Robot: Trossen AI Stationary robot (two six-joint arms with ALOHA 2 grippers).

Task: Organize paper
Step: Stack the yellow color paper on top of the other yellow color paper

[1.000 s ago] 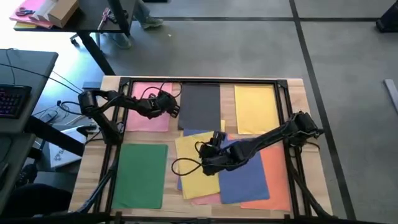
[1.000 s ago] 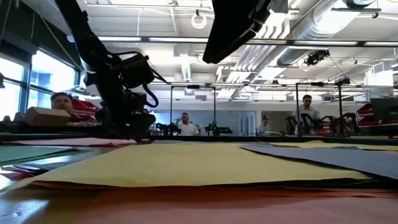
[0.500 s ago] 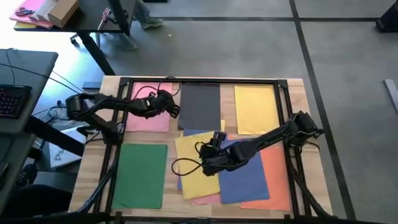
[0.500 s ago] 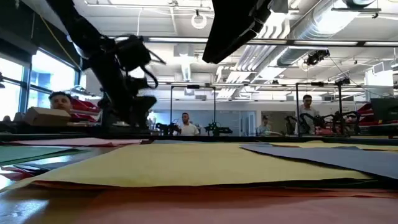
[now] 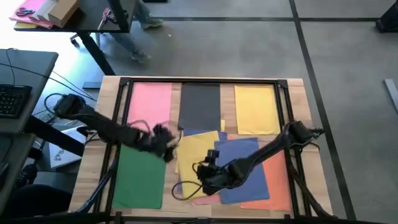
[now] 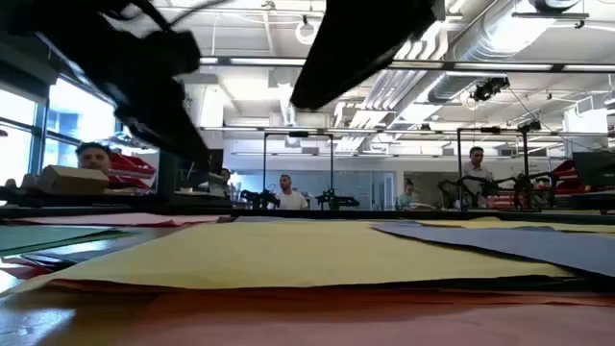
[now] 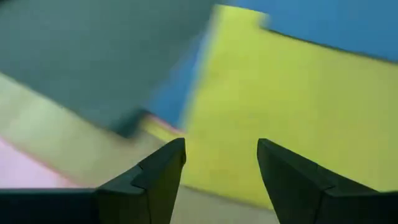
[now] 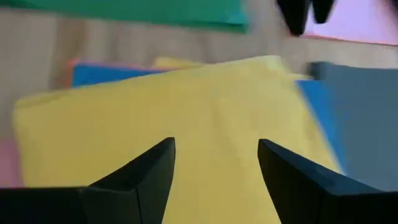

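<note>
Paper covers most of my table. From above, a pink sheet (image 5: 151,104), a dark grey sheet (image 5: 199,104) and a yellow sheet (image 5: 255,109) lie side by side along the far edge, and a green sheet (image 5: 140,175) lies alone at the near left. Near the middle is a loose pile: a second yellow sheet (image 5: 194,152), a blue sheet (image 5: 252,163) partly over it, an orange sheet (image 5: 278,180) below that at the right. My left gripper (image 5: 166,138) hangs between the green sheet and the pile's yellow sheet, at that sheet's left edge. My right gripper (image 5: 202,178) sits over the near part of the pile.

At table height, the yellow sheet (image 6: 288,255) spreads across the foreground with the blue sheet (image 6: 519,242) to its right; my left arm is a dark smear, so I would not place it from here.

Past my left wrist, my fingers (image 7: 155,180) stand spread, nothing between them, above the yellow sheet (image 7: 280,106), with blue (image 7: 336,25) beyond.

Past my right wrist, my fingers (image 8: 149,177) are likewise spread and empty over the yellow sheet (image 8: 186,118), green (image 8: 124,11) farther off.
</note>
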